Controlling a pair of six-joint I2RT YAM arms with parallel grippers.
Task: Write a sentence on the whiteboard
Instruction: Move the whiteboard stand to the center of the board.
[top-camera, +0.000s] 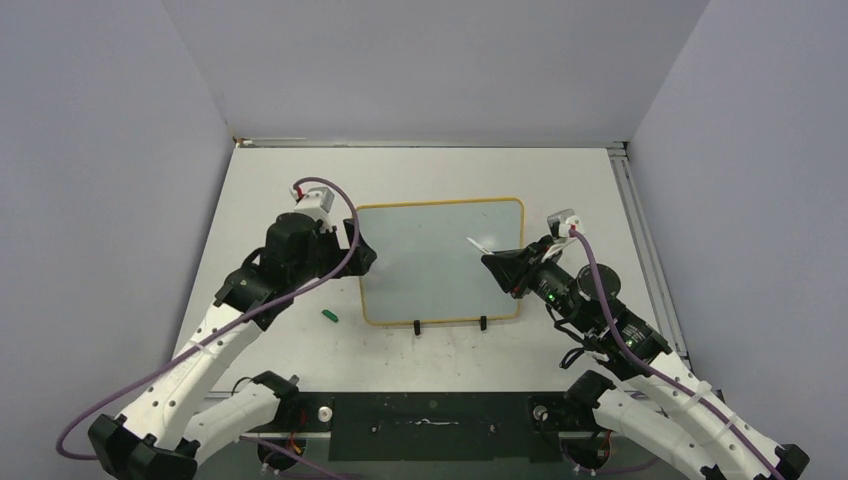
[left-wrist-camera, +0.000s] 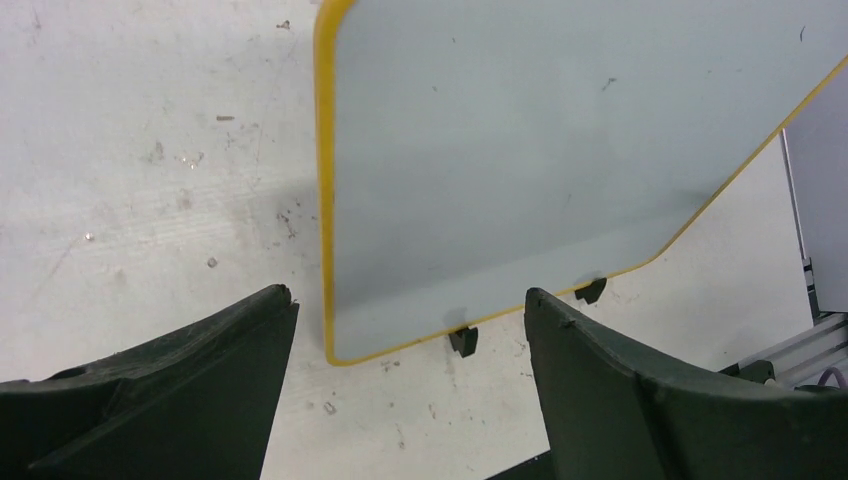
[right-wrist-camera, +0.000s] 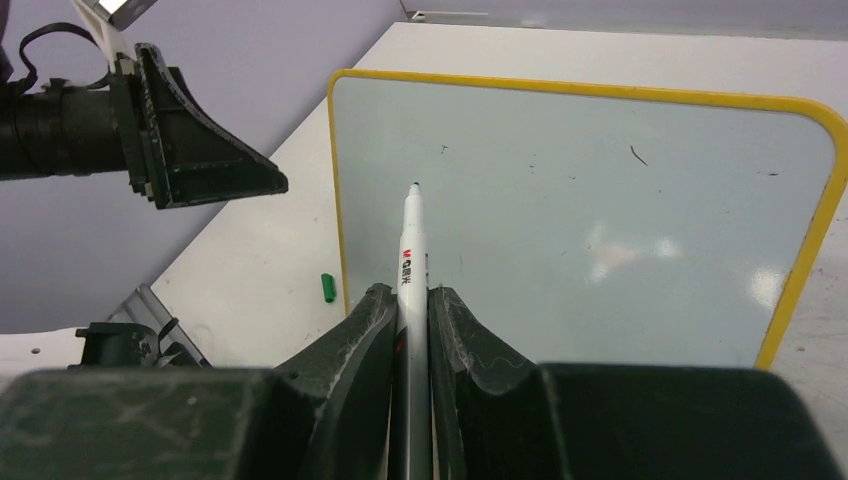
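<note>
Right gripper (right-wrist-camera: 412, 300) is pressed together on a white marker (right-wrist-camera: 409, 235), whose long axis runs out to the left and far, with its bare tip over the right part of the whiteboard (top-camera: 430, 270). The board lies flat mid-table between the arms, with no writing on it yet. Left gripper (top-camera: 360, 250) stands spread at the board's left edge, holding nothing.

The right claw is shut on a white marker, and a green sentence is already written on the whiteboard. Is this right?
No: the whiteboard bears no sentence yet, as the right wrist view shows. The right claw is shut on the white marker.
</note>
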